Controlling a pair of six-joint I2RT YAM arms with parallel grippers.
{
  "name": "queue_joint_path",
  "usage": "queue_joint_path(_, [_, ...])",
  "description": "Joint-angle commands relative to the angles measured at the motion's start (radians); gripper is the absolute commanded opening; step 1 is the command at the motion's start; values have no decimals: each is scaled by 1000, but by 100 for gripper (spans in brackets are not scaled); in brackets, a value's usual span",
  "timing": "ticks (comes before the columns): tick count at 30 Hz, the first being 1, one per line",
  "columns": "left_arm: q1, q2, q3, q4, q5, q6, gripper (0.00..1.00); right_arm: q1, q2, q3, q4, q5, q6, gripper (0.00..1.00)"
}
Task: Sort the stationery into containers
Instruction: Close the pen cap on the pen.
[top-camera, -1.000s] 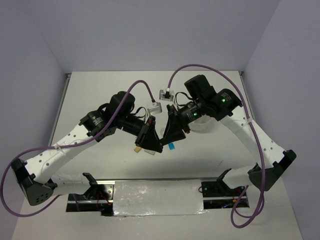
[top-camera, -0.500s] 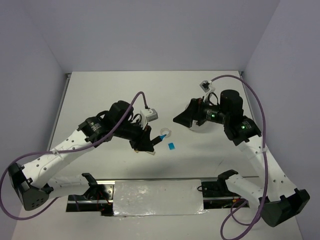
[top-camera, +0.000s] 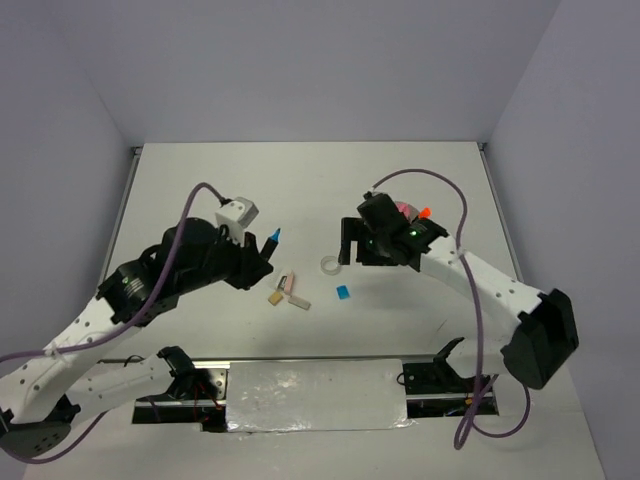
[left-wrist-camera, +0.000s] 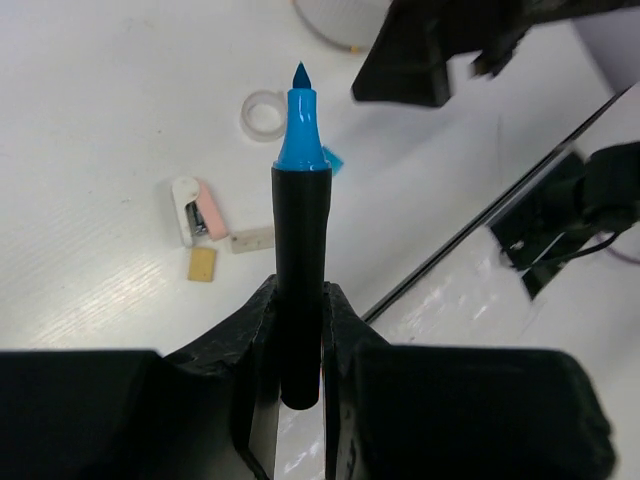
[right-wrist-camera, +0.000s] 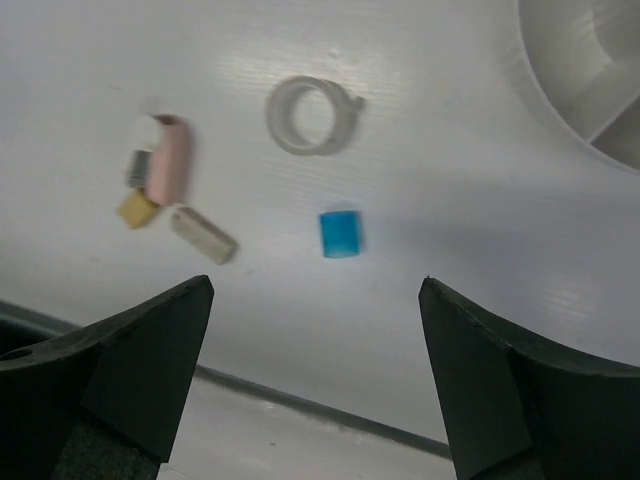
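My left gripper (top-camera: 256, 256) is shut on a black marker with a blue tip (left-wrist-camera: 300, 250) and holds it above the table, tip (top-camera: 273, 236) pointing away. My right gripper (top-camera: 349, 246) is open and empty, hovering above the clear tape ring (right-wrist-camera: 312, 115) and a small blue piece (right-wrist-camera: 341, 233). The pink and white stapler, a tan piece (right-wrist-camera: 138, 208) and a beige piece (right-wrist-camera: 203, 235) lie together to their left. The white divided tub (right-wrist-camera: 570, 60) is mostly hidden under my right arm in the top view. A pink cylinder (top-camera: 402, 208) and an orange marker tip (top-camera: 424, 212) stick up there.
The loose pieces lie between the two grippers, near the table's front edge (right-wrist-camera: 300, 405). Below that edge is a foil-covered plate (top-camera: 315, 395) between the arm bases. Grey walls close the table at the back and sides.
My left gripper has drawn back to the left with the blue-tipped marker. My right arm has swung round and its open gripper now hangs beside the tape ring.
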Motion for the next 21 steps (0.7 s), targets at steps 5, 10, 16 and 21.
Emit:
queue_joint_path(5, [3,-138,-115,145,55,-119,0,68,229,38,-35,127,-32,75])
queue_joint_path(10, [3,-155,-125,166,121,-104,0,111,337,54,12,95,-1,72])
queue_joint_path(16, [3,-193,-106,171,123,-93,0,134,449,60,25,118,13,63])
queue_joint_path(21, [3,-192,-95,168,146,-75,0,136,489,48,68,87,2,59])
